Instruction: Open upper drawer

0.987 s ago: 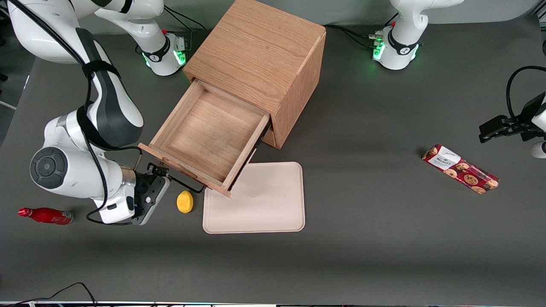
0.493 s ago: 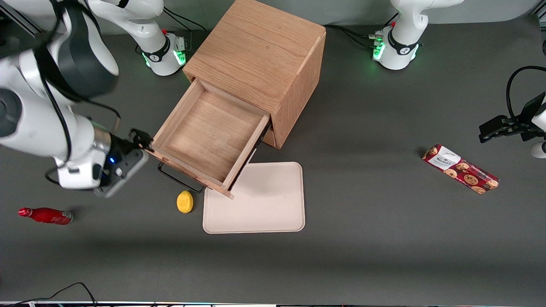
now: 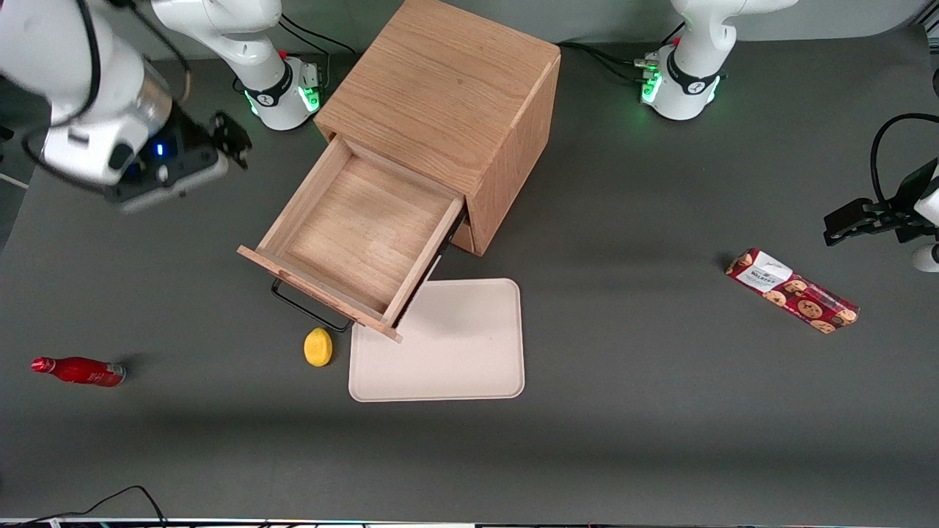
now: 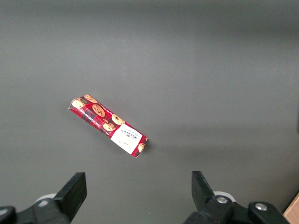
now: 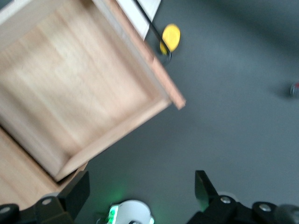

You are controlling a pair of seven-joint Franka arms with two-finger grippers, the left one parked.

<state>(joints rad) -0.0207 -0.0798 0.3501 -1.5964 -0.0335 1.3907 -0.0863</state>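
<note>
With upper drawer [image 3: 359, 238] fully extended, gripper [image 3: 233, 139] hangs above bench, apart from handle [image 3: 308, 312], fingers spread, empty: task judged complete.

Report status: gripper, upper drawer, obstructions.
Gripper open, raised beside cabinet, clear of handle. Upper drawer pulled out, empty. Nothing blocking.
</note>
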